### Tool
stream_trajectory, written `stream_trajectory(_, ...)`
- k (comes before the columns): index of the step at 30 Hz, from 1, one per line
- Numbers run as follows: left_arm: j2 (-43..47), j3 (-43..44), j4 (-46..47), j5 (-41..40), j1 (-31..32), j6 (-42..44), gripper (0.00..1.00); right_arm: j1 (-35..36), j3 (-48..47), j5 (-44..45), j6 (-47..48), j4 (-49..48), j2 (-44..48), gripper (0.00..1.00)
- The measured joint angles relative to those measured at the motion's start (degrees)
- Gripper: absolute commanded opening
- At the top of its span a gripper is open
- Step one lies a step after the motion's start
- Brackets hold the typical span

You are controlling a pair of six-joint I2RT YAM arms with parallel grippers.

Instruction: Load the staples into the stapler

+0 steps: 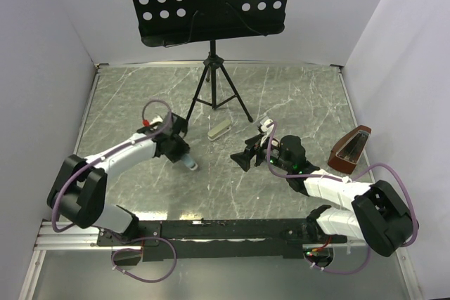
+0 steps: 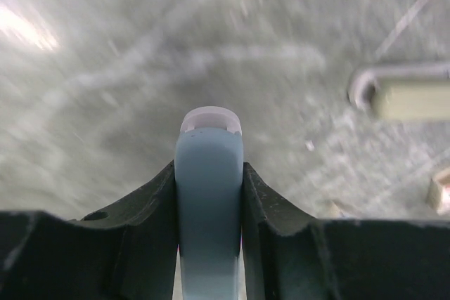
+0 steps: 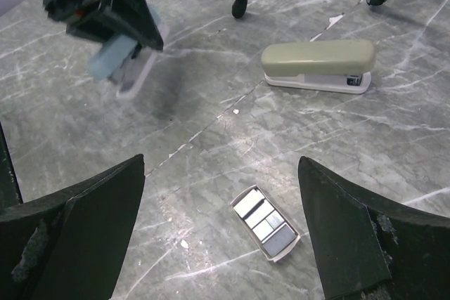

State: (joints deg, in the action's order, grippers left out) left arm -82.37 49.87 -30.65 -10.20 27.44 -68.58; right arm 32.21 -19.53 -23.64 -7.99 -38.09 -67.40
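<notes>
My left gripper (image 1: pixel 181 154) is shut on a light-blue stapler (image 2: pixel 209 194) and holds it just above the table, left of centre; the stapler's pale tip sticks out past the fingers (image 2: pixel 274 201). It also shows in the right wrist view (image 3: pixel 116 57). The staples box (image 3: pixel 265 223), a tiny open white box with silvery-grey strips inside, lies on the table between and just beyond my right gripper's (image 3: pixel 219 173) wide-open, empty jaws. In the top view the right gripper (image 1: pixel 246 158) sits at table centre and hides the box.
A beige stapler (image 1: pixel 219 130) lies closed behind the grippers and shows in the right wrist view (image 3: pixel 320 64). A music stand's tripod (image 1: pixel 214 93) stands at the back centre. A reddish-brown object (image 1: pixel 350 150) sits at the right. White walls enclose the marble table (image 1: pixel 295 96).
</notes>
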Motion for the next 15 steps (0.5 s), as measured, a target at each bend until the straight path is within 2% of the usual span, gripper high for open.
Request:
stream_trajectory(7,-2.4,0.2,-0.6,-2.1,10.7,-15.4,0.44,0.0,0.0,0.0,0.1,0.0,-0.2,0.96)
stream_trajectory(11,-6.5,1.6,-1.3,-2.6,12.9,-20.3,0.47,0.0,0.0,0.0,0.2,0.0,-0.2,0.96)
stream_trajectory(14,-9.4,3.7,-2.5,-3.1,13.2,-21.9,0.59,0.0,0.0,0.0,0.2,0.0,-0.2,0.96)
stream_trajectory(15,-9.8,4.3,-2.8,-3.2,13.3,-22.4,0.66,0.0,0.0,0.0,0.2,0.0,-0.2,0.96)
